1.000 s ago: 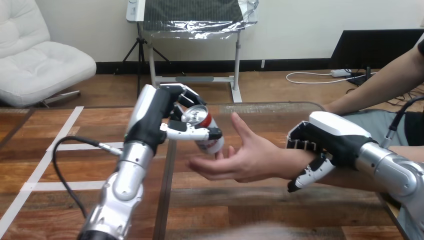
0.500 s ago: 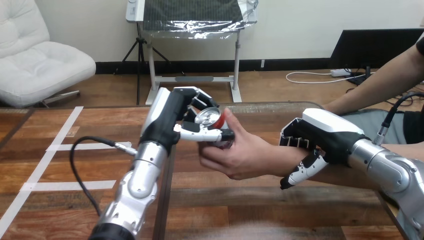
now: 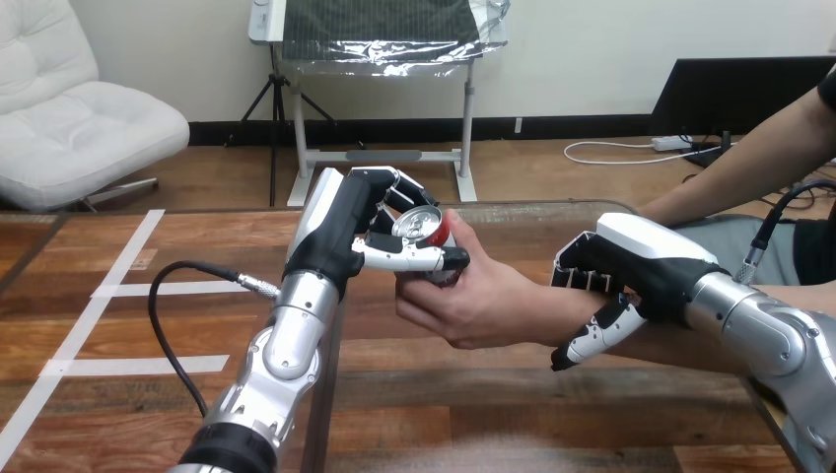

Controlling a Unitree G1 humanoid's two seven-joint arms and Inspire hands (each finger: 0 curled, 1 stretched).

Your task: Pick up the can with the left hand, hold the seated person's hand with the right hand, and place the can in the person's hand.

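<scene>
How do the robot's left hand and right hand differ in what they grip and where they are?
The left hand is curled round the can, which the person's hand also grips; the right hand is curled round the person's wrist. The left hand is near the view's middle; the right hand is at its right. Both are shut on something, above the table.

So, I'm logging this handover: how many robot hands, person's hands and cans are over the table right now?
robot hands: 2 (left hand, right hand)
person's hand: 1
can: 1
total: 4
</scene>
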